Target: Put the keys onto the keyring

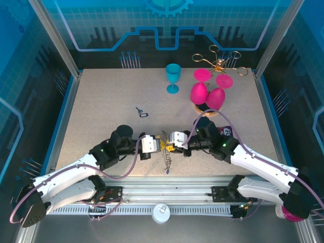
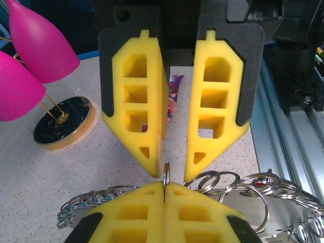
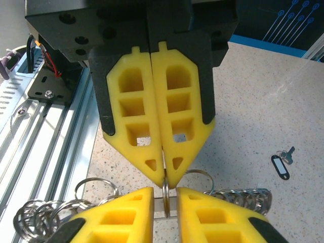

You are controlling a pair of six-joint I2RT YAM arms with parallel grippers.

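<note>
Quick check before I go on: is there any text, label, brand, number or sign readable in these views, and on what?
No text is readable.
Packet beside the right arm: white print, too small to read.
Key tag lying on the table: no writing visible.
Gear emblem at the top of the overhead view: a sign, no lettering.

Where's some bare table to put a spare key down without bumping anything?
The far left corner, left of the teal goblet and beyond the loose key, is bare. So is the middle strip between that key and the pink goblets. Crowded: the keyring at near centre, and the gold stand corner.
</note>
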